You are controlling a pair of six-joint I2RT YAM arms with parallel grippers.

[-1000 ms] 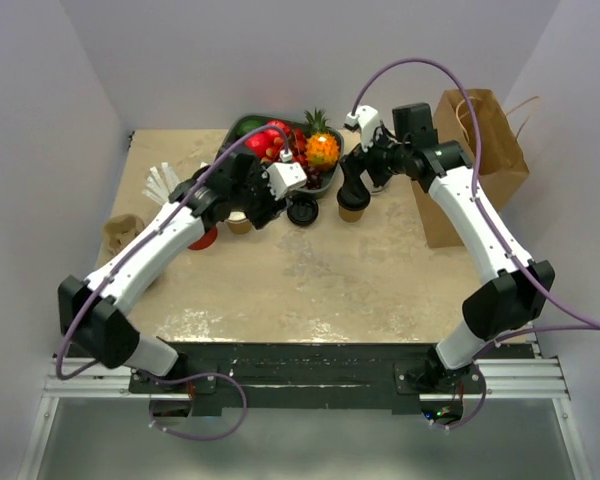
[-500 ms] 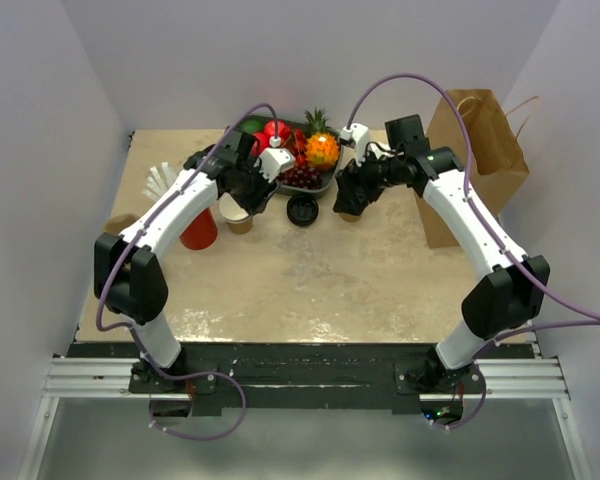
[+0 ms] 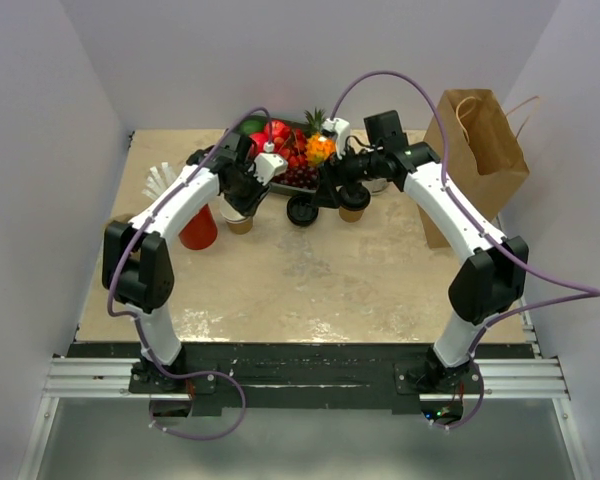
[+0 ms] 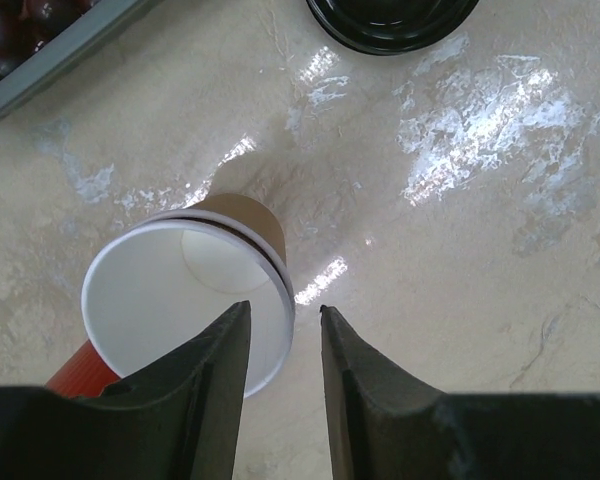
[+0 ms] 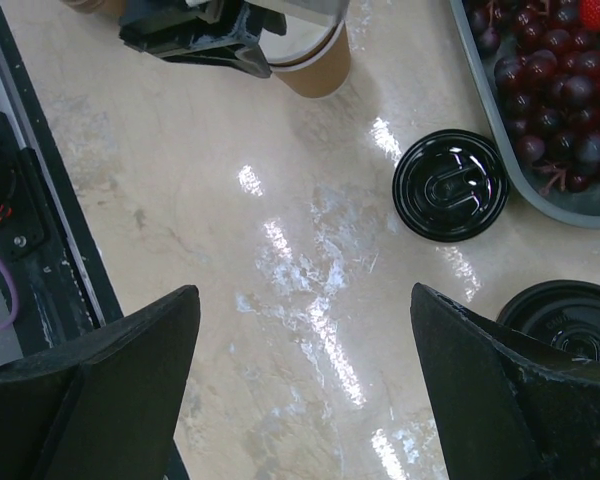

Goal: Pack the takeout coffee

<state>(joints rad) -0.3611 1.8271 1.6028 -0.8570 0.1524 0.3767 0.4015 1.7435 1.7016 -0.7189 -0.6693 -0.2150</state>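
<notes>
The takeout coffee [image 3: 353, 208], a small brown cup with a black lid, stands right of the table's middle back; its lid shows in the right wrist view [image 5: 570, 318]. My right gripper [image 3: 322, 197] [image 5: 305, 290] is wide open and empty, hovering just left of it. A loose black lid [image 3: 302, 210] [image 5: 450, 185] [image 4: 390, 20] lies flat beside it. A matching lidless brown cup [image 3: 238, 220] [image 4: 185, 300] [image 5: 315, 50] stands upright further left. My left gripper [image 3: 244, 195] [image 4: 285, 308] is narrowly open, one finger inside that cup's rim and one outside.
A brown paper bag [image 3: 475, 160] stands at the back right. A grey fruit tray [image 3: 315, 186] [image 5: 500, 160] with grapes and a pineapple sits at the back middle. A red cup [image 3: 198, 228] and white straws [image 3: 160, 180] are at the left.
My right gripper has moved left off the lidded cup and now hangs open beside the loose lid. My left arm has come down and its gripper has come over the lidless cup's rim.
</notes>
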